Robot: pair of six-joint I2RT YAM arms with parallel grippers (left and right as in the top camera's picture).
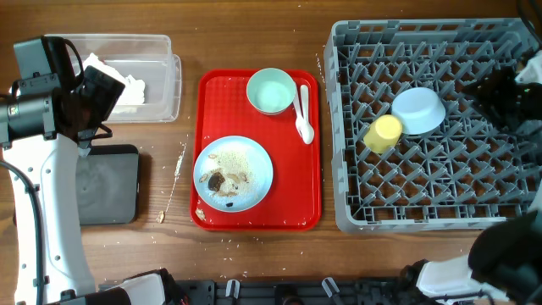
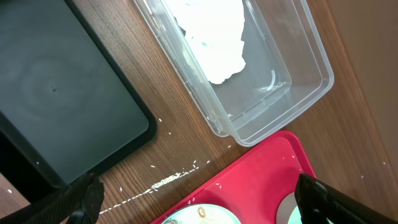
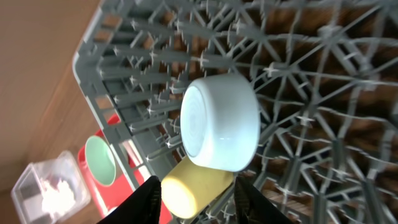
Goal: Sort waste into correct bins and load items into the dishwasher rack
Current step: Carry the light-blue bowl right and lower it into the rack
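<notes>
Bowl in rack; right jaws released.
The pale blue-green round bowl lies tipped on the large grey pegged plastic rack, just beside the small yellow cup. The right gripper is parted and empty, the left gripper spread wide and empty. Advise lifting straight up, clear of the pegs.

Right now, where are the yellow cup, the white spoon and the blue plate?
yellow cup [image 1: 383, 133]: overhead view, its side.
white spoon [image 1: 306, 129]: overhead view, its scoop end.
blue plate [image 1: 262, 172]: overhead view, bare right edge.

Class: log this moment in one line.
left pincer open, empty | right pincer open above rack | bowl, cup in rack | second bowl, spoon, plate on tray | napkin in box
</notes>
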